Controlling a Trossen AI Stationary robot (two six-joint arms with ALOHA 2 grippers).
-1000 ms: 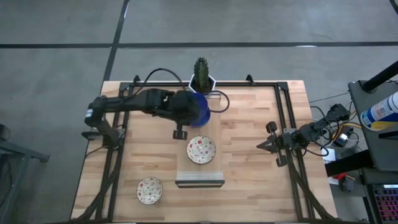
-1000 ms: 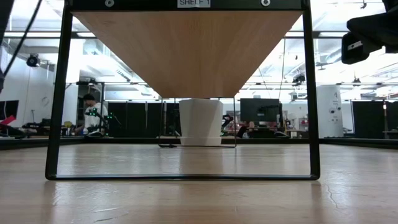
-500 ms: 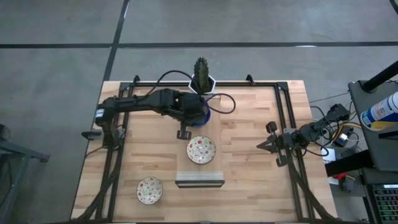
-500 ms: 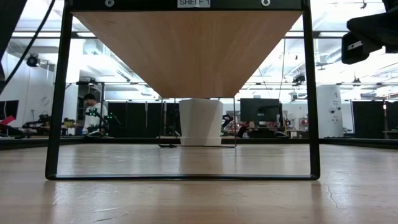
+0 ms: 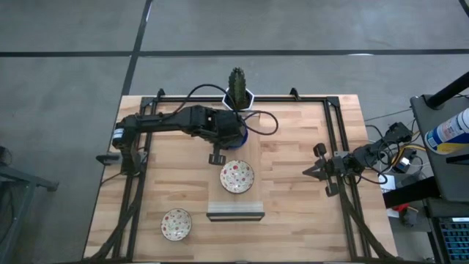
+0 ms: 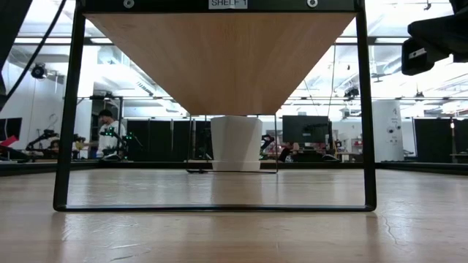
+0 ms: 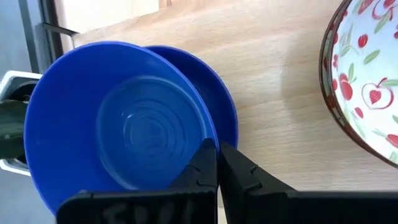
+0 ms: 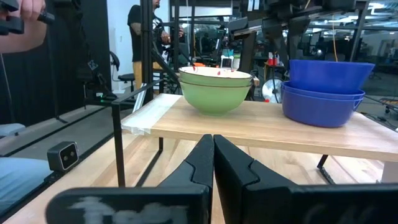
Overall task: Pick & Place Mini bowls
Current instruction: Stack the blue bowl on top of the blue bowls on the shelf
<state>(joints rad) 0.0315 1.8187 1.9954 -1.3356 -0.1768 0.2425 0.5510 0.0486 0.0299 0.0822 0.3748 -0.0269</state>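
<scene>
As we look straight down, the left gripper [image 5: 237, 135] hangs over stacked cobalt blue mini bowls [image 5: 244, 136] on the raised wooden shelf [image 5: 242, 202], beside the white hexagonal cactus pot [image 5: 237, 95]. Two nested speckled cream bowls sit on the shelf, another [image 5: 176, 224] on the wooden table [image 5: 293, 220]. The right gripper [image 5: 308, 171] waits at the table's right side, fingers pressed together. In the left wrist view, we see fingers pinching the upper blue bowl's [image 7: 118, 124] rim.
</scene>
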